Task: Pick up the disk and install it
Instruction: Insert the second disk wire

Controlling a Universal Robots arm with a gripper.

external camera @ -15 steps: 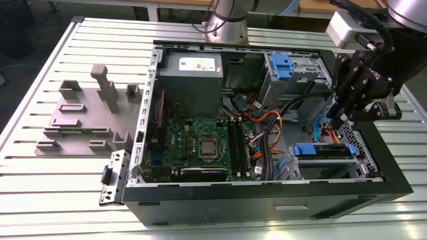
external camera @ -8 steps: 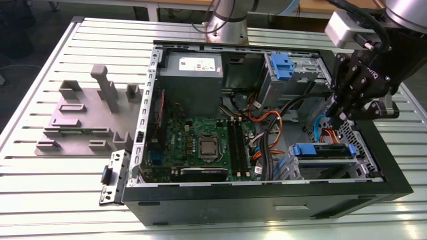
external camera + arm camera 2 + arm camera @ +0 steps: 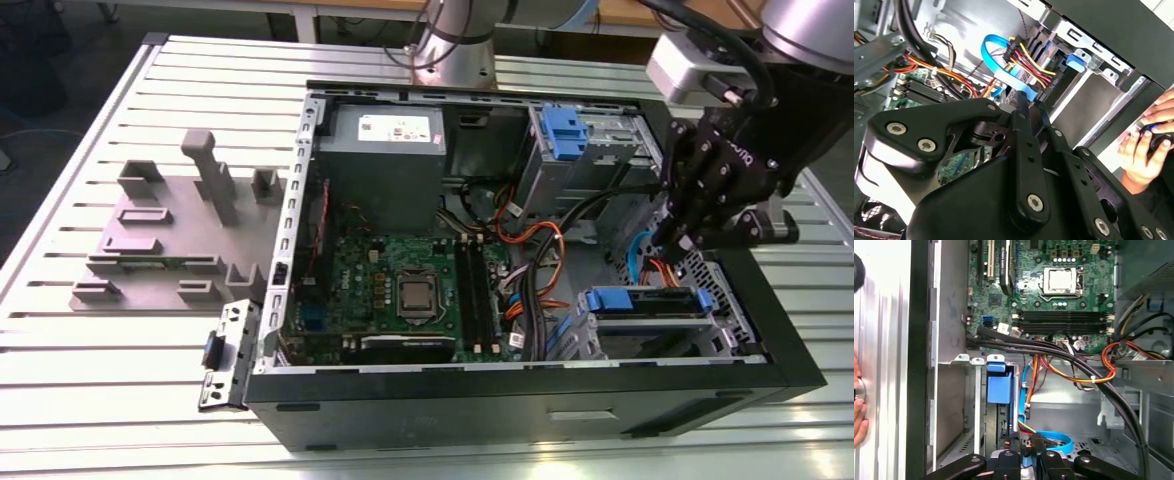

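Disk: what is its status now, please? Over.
Gripper low over the drive cage. Disk appears seated in it. Blue cable close by the gripper.

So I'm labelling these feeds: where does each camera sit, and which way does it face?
Exterior view: off the arm, above the table, looking down into the open computer case; the tool hangs over its drive corner.
Second wrist view: behind the tool, facing the blue cable; a person's hand shows outside the case.
First wrist view: above the tool, looking across to the motherboard.
Both wrist views share the blue cable.
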